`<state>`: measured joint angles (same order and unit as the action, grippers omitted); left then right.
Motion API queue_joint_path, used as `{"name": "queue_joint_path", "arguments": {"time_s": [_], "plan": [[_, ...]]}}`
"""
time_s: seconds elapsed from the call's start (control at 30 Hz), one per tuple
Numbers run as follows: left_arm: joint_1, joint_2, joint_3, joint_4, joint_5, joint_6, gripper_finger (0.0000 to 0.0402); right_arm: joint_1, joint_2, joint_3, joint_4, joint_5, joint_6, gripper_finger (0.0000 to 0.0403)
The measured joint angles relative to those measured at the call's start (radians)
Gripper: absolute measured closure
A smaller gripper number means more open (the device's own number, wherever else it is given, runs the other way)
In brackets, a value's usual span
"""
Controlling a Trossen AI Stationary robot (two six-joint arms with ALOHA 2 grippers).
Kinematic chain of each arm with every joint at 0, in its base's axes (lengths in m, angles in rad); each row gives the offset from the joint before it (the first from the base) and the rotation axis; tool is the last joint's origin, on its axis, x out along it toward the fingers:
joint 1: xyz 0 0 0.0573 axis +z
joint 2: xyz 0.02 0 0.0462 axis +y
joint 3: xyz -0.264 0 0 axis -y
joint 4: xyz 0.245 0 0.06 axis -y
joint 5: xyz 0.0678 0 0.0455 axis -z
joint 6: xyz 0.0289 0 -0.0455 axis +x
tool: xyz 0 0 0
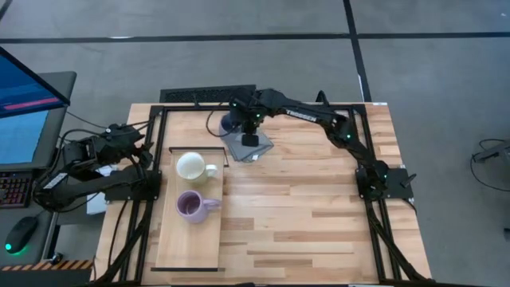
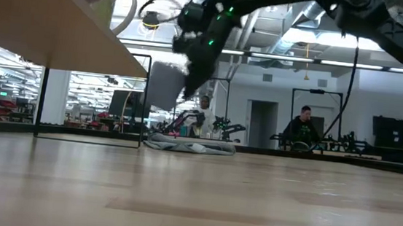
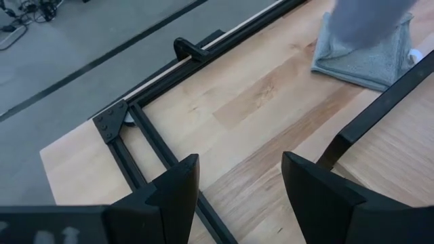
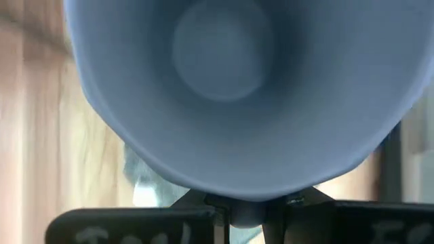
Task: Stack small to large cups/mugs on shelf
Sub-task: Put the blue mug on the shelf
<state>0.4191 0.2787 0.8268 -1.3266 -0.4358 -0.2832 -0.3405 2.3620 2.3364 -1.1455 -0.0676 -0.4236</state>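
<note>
My right gripper (image 1: 243, 119) reaches to the table's far middle and is shut on the grey-blue mug (image 2: 163, 85), held above the table. The mug's open mouth fills the right wrist view (image 4: 224, 81). The cream-white mug (image 1: 191, 166) and the purple mug (image 1: 191, 206) stand upright on their bases on the pale-wood shelf (image 1: 179, 247), the cream one farther back. My left gripper (image 3: 241, 179) is open and empty at the table's left edge, beside the shelf's far end. My right gripper pinches a small part of the grey-blue mug at its outer side just under the rim (image 4: 243, 211) between its two fingers; whether this is the handle cannot be told. The mug is lifted clear of the table and tilted, its mouth turned toward the wrist.
A grey folded cloth (image 1: 249, 145) lies on the plank tabletop below the held mug, just right of the shelf's far end; it also shows in the left wrist view (image 3: 366, 51). Dark frame bars (image 3: 146, 135) run along the table's edges. Bare planks (image 1: 303, 215) lie right of the shelf.
</note>
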Motion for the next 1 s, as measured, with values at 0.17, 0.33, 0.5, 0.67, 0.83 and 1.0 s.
{"name": "queue_joint_path", "arguments": {"time_s": [0.17, 0.33, 0.5, 0.67, 0.83, 1.0], "plan": [[0.0, 0.0, 0.0, 0.0, 0.0, -0.001, 0.0199, -0.002, 0.046, -0.004, -0.017, -0.028, -0.026, 0.0346], [0.0, 0.0, 0.0, 0.0, 0.0, -0.001, 0.0199, 0.007, 0.076, -0.004, -0.021, -0.037, -0.039, 0.0346], [0.0, 0.0, 0.0, 0.0, 0.0, -0.001, 0.0199, 0.02, 0.08, -0.002, 0.012, -0.042, -0.077, 0.0346], [0.0, 0.0, 0.0, 0.0, -0.012, -0.001, 0.0199, 0.035, 0.084, -0.002, 0.063, -0.041, -0.128, 0.0346], [0.0, 0.0, 0.0, 0.0, -0.019, -0.007, 0.0199, 0.035, 0.084, -0.002, 0.111, -0.046, -0.156, 0.0346], [0.0, 0.0, 0.0, 0.0, -0.023, -0.01, 0.0199, 0.034, 0.084, -0.002, 0.145, -0.086, -0.16, 0.0346]]}}
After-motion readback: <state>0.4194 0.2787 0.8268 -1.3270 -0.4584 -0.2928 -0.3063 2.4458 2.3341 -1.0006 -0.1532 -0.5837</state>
